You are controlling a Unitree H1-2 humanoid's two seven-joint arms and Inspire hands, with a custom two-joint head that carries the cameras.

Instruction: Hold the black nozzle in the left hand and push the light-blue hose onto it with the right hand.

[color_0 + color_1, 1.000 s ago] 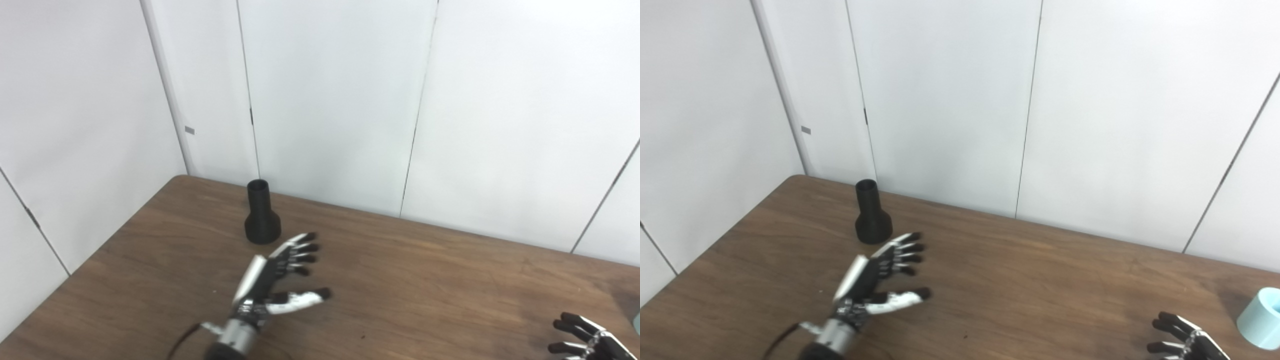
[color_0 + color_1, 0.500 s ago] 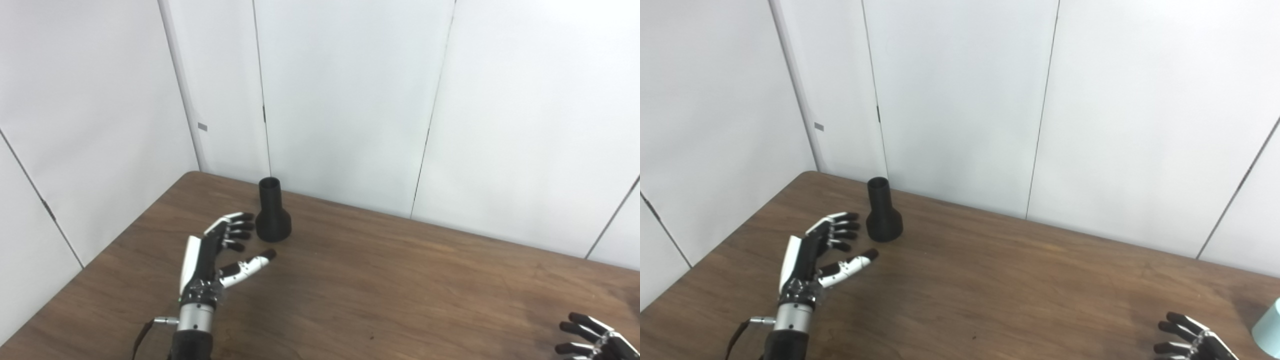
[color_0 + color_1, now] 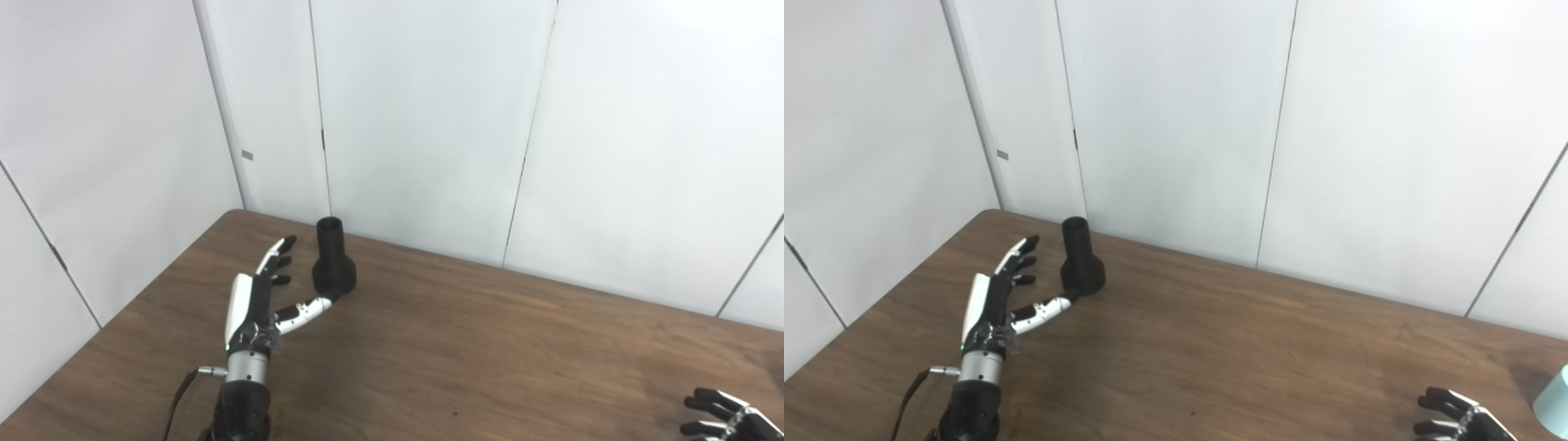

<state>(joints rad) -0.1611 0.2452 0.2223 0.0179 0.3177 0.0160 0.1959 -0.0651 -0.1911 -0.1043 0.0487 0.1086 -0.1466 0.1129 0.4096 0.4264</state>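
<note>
The fingers of the left hand are spreading wide and holding nothing, stretching toward the far left corner of the surface. The thumb is angling out to the right, and its dark tip is reaching the lower flared edge of the black nozzle; whether it is actually touching cannot be told. The longer fingers are lying just left of the nozzle's neck, with a clear gap between them and it. The nozzle is standing upright on its wide base, narrow open end up, near the back edge of the surface and close to the white wall panels.

A thin dark cable is looping from the left wrist down out of the frame.

The right hand is showing only at the bottom right corner, where dark fingertips are curling slightly apart above the surface; the rest of it is being cut off, so whether it is spread or closed cannot be told. It is holding nothing that can be seen.

The light-blue hose is appearing only as a pale sliver at the right edge of the right eye view, just right of the right hand and well apart from the nozzle. Its shape is mostly out of frame.
</note>
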